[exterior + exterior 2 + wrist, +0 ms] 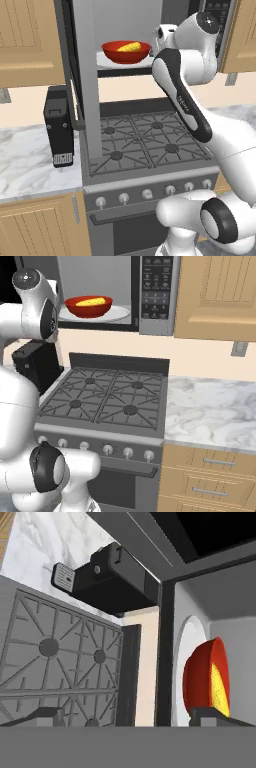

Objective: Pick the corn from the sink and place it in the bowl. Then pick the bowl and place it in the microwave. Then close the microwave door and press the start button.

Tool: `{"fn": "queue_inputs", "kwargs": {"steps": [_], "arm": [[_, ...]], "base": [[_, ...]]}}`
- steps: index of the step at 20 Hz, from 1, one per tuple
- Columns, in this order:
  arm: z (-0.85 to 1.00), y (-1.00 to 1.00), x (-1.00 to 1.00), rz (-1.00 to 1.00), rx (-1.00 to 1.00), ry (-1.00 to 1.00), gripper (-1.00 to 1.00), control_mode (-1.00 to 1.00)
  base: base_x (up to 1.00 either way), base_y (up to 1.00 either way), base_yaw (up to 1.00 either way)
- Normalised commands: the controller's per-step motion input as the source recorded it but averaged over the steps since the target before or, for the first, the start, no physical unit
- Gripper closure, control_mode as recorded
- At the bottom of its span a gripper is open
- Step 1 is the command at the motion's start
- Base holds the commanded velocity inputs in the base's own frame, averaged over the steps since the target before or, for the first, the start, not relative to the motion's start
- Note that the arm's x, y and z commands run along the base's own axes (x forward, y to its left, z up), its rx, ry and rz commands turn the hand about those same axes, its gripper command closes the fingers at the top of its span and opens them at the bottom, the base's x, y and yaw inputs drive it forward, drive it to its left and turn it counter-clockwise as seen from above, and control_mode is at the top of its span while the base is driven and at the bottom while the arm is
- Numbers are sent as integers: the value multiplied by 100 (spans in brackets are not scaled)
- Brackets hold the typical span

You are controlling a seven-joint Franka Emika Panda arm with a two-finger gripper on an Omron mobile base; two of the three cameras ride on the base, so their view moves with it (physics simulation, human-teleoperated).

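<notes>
The red bowl (126, 51) stands on the white turntable plate (117, 313) inside the microwave (95, 276), with the yellow corn (129, 47) lying in it. The bowl (88, 306) and corn (93, 302) sit toward the cavity's front. The microwave door (84, 70) is swung wide open to the left and shows edge-on. The dark keypad panel (156, 286) is on the right side. My gripper (131, 716) is open with nothing between its fingers, just outside the cavity. In the rolled hand view the bowl (202, 679) and corn (220, 689) lie right beside one fingertip (215, 715).
A gas stove (145, 140) with dark grates lies under the microwave. A black boxy appliance (59, 130) stands on the marble counter (30, 160) left of the stove, below the open door. Marble counter (215, 406) extends to the right. Wooden cabinets (220, 291) flank the microwave.
</notes>
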Motion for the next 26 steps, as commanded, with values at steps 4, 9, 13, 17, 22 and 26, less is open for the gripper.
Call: {"fn": "queue_inputs", "kwargs": {"steps": [4, 9, 13, 17, 22, 26], "arm": [[19, -4, -100, 9, 19, 0, -100, -100], [27, -15, -100, 13, 15, -2, -100, -100], [14, -9, -100, 15, 13, 0, -100, -100], [2, -1, -100, 20, 8, 0, -100, -100], [0, 0, -100, 27, 4, -4, -100, -100], [6, 0, -100, 31, 1, -5, -100, -100]], "base": [[0, 0, 0], [0, 0, 0], [0, 0, 0], [0, 0, 0], [0, 0, 0], [0, 0, 0]]}}
